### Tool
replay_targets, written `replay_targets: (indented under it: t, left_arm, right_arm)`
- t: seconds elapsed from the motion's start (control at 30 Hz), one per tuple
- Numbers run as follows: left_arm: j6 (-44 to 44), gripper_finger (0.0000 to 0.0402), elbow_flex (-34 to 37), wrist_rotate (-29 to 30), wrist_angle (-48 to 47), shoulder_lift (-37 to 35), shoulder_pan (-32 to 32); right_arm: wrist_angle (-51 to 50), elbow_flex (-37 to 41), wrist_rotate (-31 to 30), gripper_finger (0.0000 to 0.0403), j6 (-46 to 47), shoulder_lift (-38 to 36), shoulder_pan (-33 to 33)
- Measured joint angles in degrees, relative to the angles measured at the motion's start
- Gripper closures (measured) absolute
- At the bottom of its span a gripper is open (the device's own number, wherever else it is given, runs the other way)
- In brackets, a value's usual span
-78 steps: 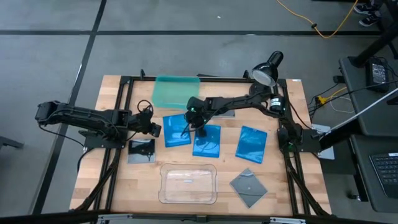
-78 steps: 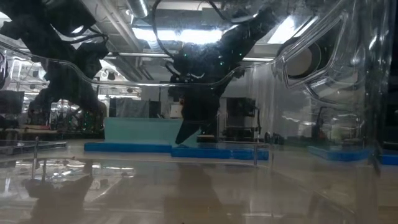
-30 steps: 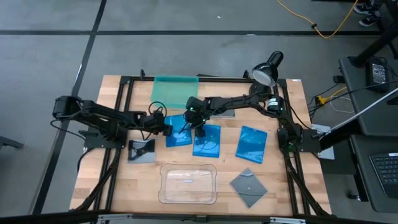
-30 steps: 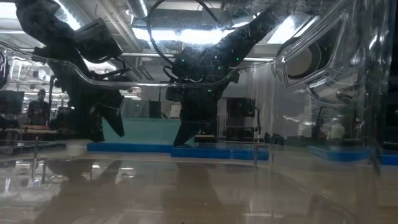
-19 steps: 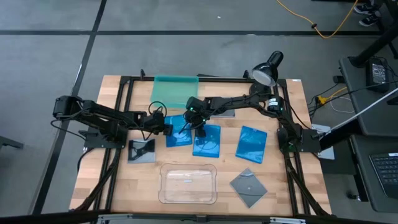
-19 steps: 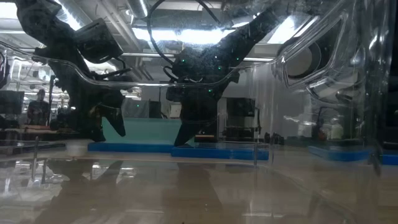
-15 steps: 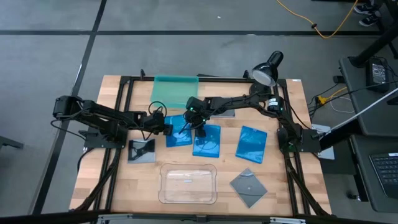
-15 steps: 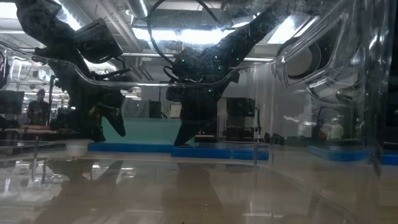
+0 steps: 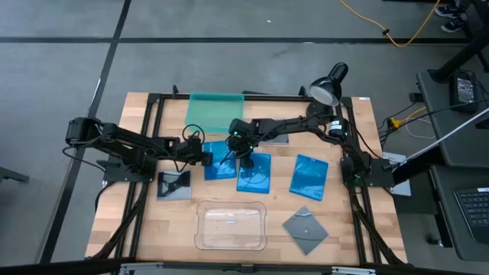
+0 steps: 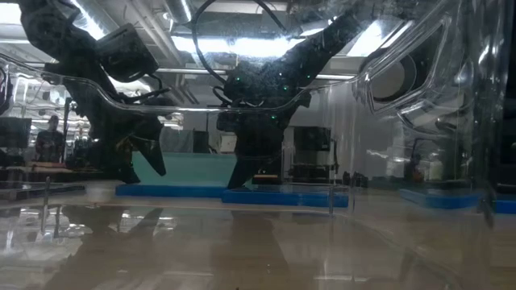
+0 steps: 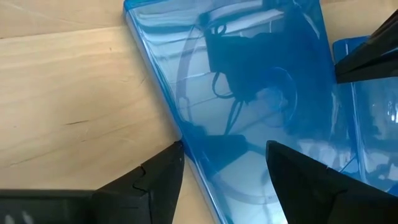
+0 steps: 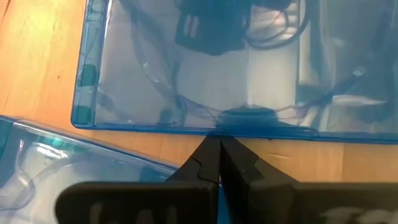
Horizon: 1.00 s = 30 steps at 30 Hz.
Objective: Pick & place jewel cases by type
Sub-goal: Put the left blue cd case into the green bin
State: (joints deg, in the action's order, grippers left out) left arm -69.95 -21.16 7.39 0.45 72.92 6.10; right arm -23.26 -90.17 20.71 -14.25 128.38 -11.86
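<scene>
The left hand hangs low over the near-left edge of a blue jewel case, its two fingers spread wide and straddling that edge without having closed on it. The right hand sits just on the other side of the same case, fingers pinched together with nothing between them, its tip at the narrow strip of bare wood between this case and the second blue case.

From where I stand the worry is the crowding. Both hands are working the same small patch, and if either one shifts toward the other, they could knock together. A thin flat case on a smooth wooden desk also gives little to bite: if the left fingers close too high, I'd expect the case to skid away toward its neighbour or flip up off one edge rather than lift. A shove could also push it under or onto the second case, which lies just beside it.

The third blue case lies apart to the right. One grey case rests by the left arm, another near the clear tray. The green tray sits at the back.
</scene>
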Motion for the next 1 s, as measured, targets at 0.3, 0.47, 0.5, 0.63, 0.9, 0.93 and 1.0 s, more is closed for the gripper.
replay_targets:
  t: [0.3, 0.47, 0.5, 0.63, 0.9, 0.93, 1.0]
  left_arm:
    - [0.20, 0.0185, 0.03, 1.61, -0.69, -2.72, 0.03]
    - [0.20, 0.0185, 0.01, 1.75, -0.95, -3.69, 0.03]
    - [0.20, 0.0185, 0.01, 1.77, -1.01, -3.95, 0.01]
    - [0.17, 0.0185, 0.01, 2.00, -1.25, -5.11, 0.01]
    - [0.17, 0.0185, -0.01, 3.75, -1.68, -8.46, 0.01]
    - [0.17, 0.0185, -0.02, 4.12, -1.63, -8.91, 0.01]
    - [0.20, 0.0185, -0.12, 4.76, -1.39, -9.74, 0.01]
  right_arm:
    - [0.06, 0.00, 0.06, 0.0393, -1.15, 0.23, 0.00]
    - [0.47, 0.31, 0.61, 0.0393, -1.12, 0.63, -0.04]
    - [0.44, 0.31, 0.78, 0.0393, -1.12, 0.65, -0.04]
    - [0.59, 0.35, 0.76, 0.0393, -1.25, 0.71, -0.04]
    - [0.66, 0.37, 1.01, 0.0393, -1.39, 0.81, -0.31]
    - [0.67, 0.38, 1.01, 0.0393, -1.42, 0.83, -0.31]
    - [0.67, 0.39, 0.98, 0.0393, -1.43, 0.83, -0.31]
